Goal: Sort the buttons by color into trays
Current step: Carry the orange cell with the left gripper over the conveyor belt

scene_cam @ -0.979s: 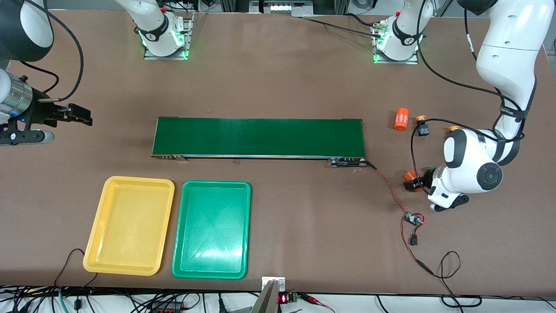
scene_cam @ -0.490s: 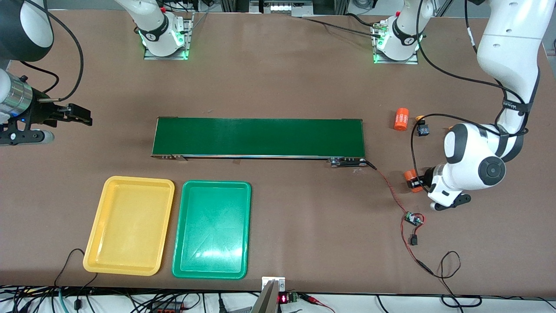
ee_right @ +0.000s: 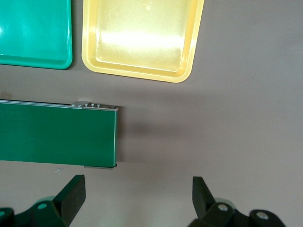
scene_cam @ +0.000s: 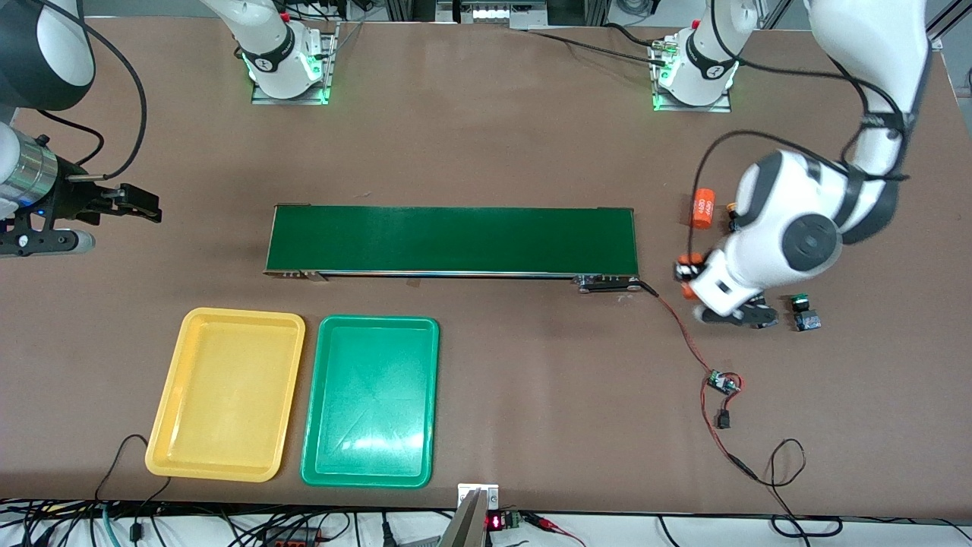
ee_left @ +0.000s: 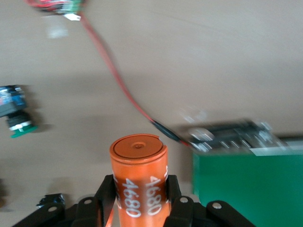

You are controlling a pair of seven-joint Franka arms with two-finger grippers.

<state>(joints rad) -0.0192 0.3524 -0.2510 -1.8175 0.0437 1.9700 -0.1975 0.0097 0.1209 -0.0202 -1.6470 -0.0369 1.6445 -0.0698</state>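
**Left arm carries a 4680 cylinder, not a button**

You have the worktop (scene_cam: 493,137) spanning the whole scene, with the dark conveyor belt (scene_cam: 452,240) lying across its middle. Toward the right arm's end and closer to the front edge sit the two trays side by side: the yellow tray (scene_cam: 163,422) and the green tray (scene_cam: 429,403), both with nothing in them.

Your left gripper (ee_left: 140,201) is up in the air over the worktop just off the belt's end on the left arm's side, its fingers (ee_left: 108,196) pinching an orange cylinder (ee_left: 140,182) marked "4680". That is not one of the task's things, so the risk from here is plain: carry it to the belt or a tray and you sort the wrong item. It stands tall between the fingers and could tip or slip if you swing fast, and the red cable (scene_cam: 683,334) trails right under the path.

Your right gripper (ee_right: 137,198) waits over the worktop at the belt's other end, fingers spread wide and holding nothing.

A second orange cylinder (scene_cam: 702,208) lies near the belt's end. The buttons remain on the worktop at the left arm's end: a green-capped button (scene_cam: 803,312) beside the left wrist, and a yellow-capped one (scene_cam: 733,207) mostly hidden by the arm. I cannot see the other two.
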